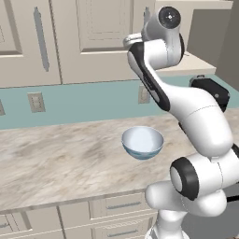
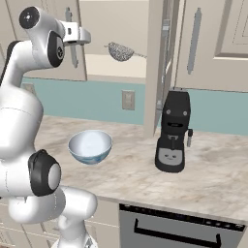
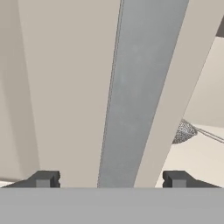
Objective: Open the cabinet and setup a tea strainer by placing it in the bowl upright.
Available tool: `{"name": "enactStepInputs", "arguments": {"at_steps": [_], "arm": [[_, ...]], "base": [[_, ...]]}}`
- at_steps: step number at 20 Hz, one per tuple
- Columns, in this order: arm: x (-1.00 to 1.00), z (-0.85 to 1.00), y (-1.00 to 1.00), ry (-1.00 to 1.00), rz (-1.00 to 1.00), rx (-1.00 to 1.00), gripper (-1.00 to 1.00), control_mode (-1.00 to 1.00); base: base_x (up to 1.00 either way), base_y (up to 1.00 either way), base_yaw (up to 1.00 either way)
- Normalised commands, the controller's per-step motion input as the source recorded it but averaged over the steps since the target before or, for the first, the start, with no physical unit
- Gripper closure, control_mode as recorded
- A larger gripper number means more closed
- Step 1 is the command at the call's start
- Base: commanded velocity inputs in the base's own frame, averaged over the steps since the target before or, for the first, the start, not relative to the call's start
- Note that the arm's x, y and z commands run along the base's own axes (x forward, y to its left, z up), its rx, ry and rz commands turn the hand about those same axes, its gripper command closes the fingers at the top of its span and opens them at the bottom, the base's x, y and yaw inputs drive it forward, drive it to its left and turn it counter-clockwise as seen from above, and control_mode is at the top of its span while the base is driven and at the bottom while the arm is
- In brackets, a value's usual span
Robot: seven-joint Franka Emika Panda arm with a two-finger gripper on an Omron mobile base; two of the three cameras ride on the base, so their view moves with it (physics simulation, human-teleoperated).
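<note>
Jaws stand wide apart, the two tips of the gripper (image 3: 111, 178) straddling the grey bar handle (image 3: 140, 87) of a cabinet (image 1: 100, 37) door without pinching it; nothing is held. In the right base view the cabinet already has one door (image 2: 159, 68) swung out, edge-on to the camera, and the strainer (image 2: 121, 51) sits on the pale shelf (image 2: 114, 65) inside, its thin wire handle pointing right. The hand view catches the same strainer past the door's edge, to the right of the handle. The bowl (image 1: 143, 142) rests upright on the marble counter (image 1: 56, 158), below and a little left of the opening as the right base view has it, well apart from the coffee machine (image 2: 172, 133) standing further right. My reading is that the opening step is about finished or being let go of: the door looks open enough to reach in, and the fingers spread round the handle suggest a release, though a fresh grasp cannot be ruled out. The next move, I judge, calls for backing the hand clear of the handle, swinging round the door's edge into the opening and coming down over the strainer's rim with the fingers wide. The risks look to be the door edge catching the wrist and the light mesh basket sliding on the shelf when touched.
</note>
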Motion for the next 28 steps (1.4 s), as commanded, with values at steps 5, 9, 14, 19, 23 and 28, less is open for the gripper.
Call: {"name": "enactStepInputs", "arguments": {"at_steps": [5, 9, 14, 19, 23, 28], "arm": [[0.02, 0.0, 0.0, -0.04, 0.0, 0.0, 1.0, -1.0], [0.02, -0.03, -0.07, -0.02, 0.0, 0.0, 1.0, -1.0], [0.0, -0.01, -0.12, -0.07, -0.14, 0.0, 1.0, -1.0], [0.0, 0.0, -0.04, -0.11, -0.31, 0.0, 1.0, -1.0], [-0.01, 0.0, 0.03, -0.01, -0.3, -0.01, 1.0, -1.0], [0.0, 0.0, 0.04, 0.01, -0.18, 0.0, 1.0, -1.0]], "base": [[0.0, 0.0, 0.0], [0.0, 0.0, 0.0], [0.0, 0.0, 0.0], [0.0, 0.0, 0.0], [0.0, 0.0, 0.0], [0.0, 0.0, 0.0]]}}
